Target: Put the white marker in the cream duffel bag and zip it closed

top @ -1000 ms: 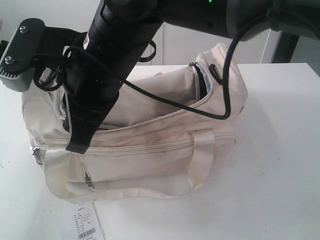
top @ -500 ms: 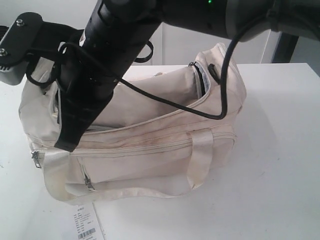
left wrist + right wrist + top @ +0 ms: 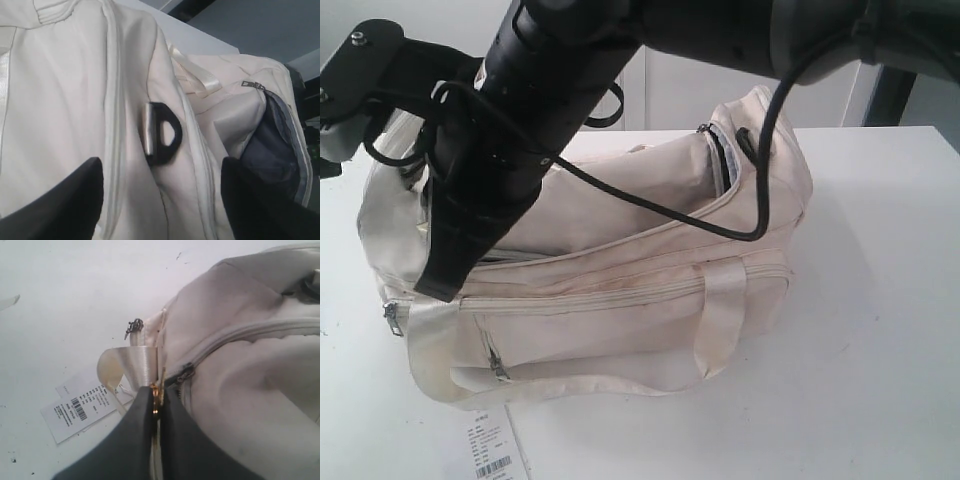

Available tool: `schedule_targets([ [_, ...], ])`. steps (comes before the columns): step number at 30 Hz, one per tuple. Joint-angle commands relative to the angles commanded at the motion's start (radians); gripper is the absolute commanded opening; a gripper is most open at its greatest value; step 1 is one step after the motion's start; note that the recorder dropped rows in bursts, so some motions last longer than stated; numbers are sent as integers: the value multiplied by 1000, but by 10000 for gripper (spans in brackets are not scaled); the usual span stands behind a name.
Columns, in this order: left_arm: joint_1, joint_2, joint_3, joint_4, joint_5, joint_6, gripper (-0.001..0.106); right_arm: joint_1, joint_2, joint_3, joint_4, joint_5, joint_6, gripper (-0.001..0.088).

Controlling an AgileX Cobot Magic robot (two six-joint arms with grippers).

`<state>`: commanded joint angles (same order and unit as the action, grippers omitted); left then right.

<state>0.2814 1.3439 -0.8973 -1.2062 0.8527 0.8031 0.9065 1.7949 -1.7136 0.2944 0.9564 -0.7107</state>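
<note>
The cream duffel bag (image 3: 620, 300) lies on the white table. Its top gapes at the right end, showing dark lining (image 3: 725, 165). My right gripper (image 3: 440, 285) has reached across to the bag's left end. It is shut on the gold ring zip pull (image 3: 156, 392), beside a dark zip slider (image 3: 184, 374) and a webbing handle (image 3: 135, 365). My left gripper (image 3: 161, 165) stands open over the bag's fabric, its fingers either side of a black end buckle (image 3: 161, 134). I cannot pick it out in the exterior view. The white marker is out of view.
A paper tag with a barcode (image 3: 490, 448) lies on the table in front of the bag's left corner. A black cable (image 3: 760, 150) from the right arm hangs across the bag's top. Small metal zip pulls (image 3: 496, 367) hang on the front pocket and left end.
The right arm has moved left, holding the zip pull. The bag's left end has been dragged left with it and the top fabric is stretched flatter.
</note>
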Motion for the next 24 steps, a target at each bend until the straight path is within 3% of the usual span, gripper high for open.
schedule_targets([
  [6,-54,-184,128,53,-118,-24,685,0,0,0,0,7,13,0],
  [10,-71,-260,213,4,-169,-51,687,0,0,0,2,14,17,0],
  [14,-119,-242,240,-17,-298,-49,687,0,0,0,2,29,17,0],
  [17,-151,-203,240,-101,-319,-41,687,0,0,0,2,43,17,0],
  [21,-222,-152,240,-101,-345,-14,687,0,0,0,2,45,17,0],
  [24,-226,-152,240,-89,-353,-12,687,0,0,2,2,50,17,0],
])
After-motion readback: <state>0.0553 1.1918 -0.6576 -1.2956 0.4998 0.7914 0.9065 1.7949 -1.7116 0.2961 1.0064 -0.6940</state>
